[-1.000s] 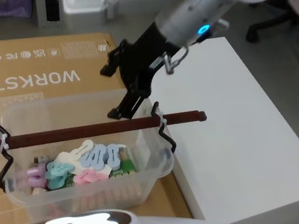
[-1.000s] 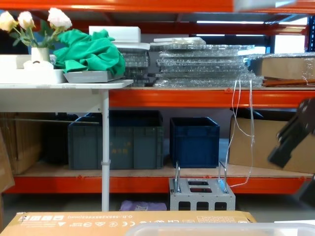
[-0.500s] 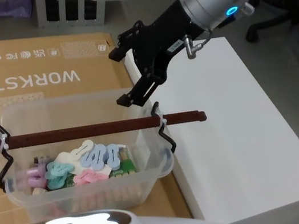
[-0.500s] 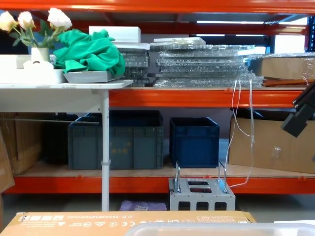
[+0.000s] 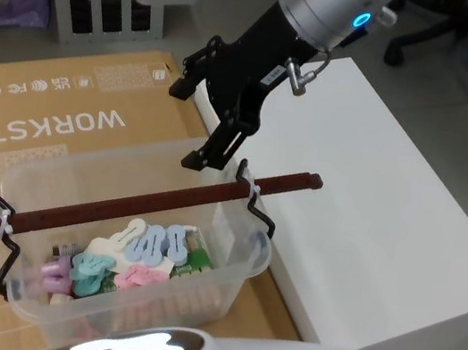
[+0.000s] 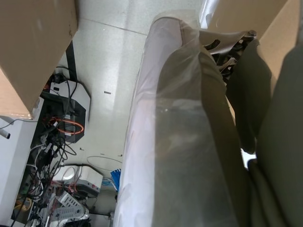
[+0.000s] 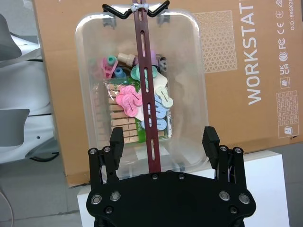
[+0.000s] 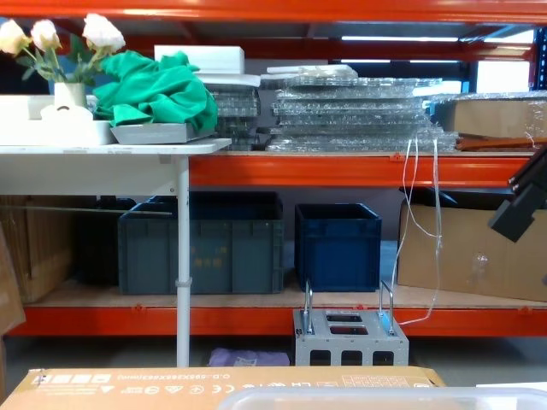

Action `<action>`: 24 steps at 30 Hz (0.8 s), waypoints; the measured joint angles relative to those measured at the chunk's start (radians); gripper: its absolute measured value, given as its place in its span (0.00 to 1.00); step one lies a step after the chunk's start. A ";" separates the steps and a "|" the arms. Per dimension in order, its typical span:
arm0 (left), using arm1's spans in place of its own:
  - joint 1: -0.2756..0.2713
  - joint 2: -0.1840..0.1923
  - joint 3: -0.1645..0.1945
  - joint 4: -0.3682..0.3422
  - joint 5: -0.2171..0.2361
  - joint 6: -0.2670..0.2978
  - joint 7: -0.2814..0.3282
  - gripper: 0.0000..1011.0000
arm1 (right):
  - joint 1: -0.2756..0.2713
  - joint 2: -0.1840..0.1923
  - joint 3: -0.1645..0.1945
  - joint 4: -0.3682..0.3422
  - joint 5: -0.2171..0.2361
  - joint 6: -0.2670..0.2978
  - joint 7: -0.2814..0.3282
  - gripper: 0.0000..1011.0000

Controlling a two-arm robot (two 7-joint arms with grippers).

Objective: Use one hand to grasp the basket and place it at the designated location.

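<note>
While the basket (image 5: 212,298) is being carried by a flat cardboard box (image 5: 47,106) in the lower left of the head view, its right end is being kept just beside the edge of the white surface (image 5: 376,191). A dark brown rod (image 5: 119,209) is being held lengthwise across the basket's top by black wire hooks (image 5: 257,206) clipped over the rim at both ends. Pastel clips (image 5: 143,254) in pink, blue, white and green are being contained at the bottom of the tub, with wooden pegs (image 7: 118,120) under them. In the chest view a strip of the basket's rim (image 8: 376,397) is being shown along the bottom edge.

The right claw (image 5: 184,126) is being held spread wide above the basket's far right corner, in the upper middle of the head view, and nothing is being gripped by it. In the right wrist view the claw (image 7: 164,135) is being hung over the nearer end of the basket (image 7: 201,94), with one finger on either side of the rod (image 7: 147,94) and clear of it. A black part of that arm (image 8: 523,205) is being seen at the right edge of the chest view.

Farther back, two dark crates (image 8: 201,243) are being stored on a low orange shelf (image 8: 256,320), and a grey metal box (image 8: 350,337) is being left on the floor before it.
</note>
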 joint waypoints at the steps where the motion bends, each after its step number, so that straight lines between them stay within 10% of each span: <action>1: 0.000 0.000 0.000 0.000 0.000 0.000 0.000 0.00 | -0.001 -0.001 0.001 0.000 -0.001 0.001 0.001 0.99; 24: 0.000 0.000 0.000 0.000 0.000 0.000 0.000 0.00 | -0.048 -0.116 -0.051 0.034 -0.104 0.061 0.053 0.99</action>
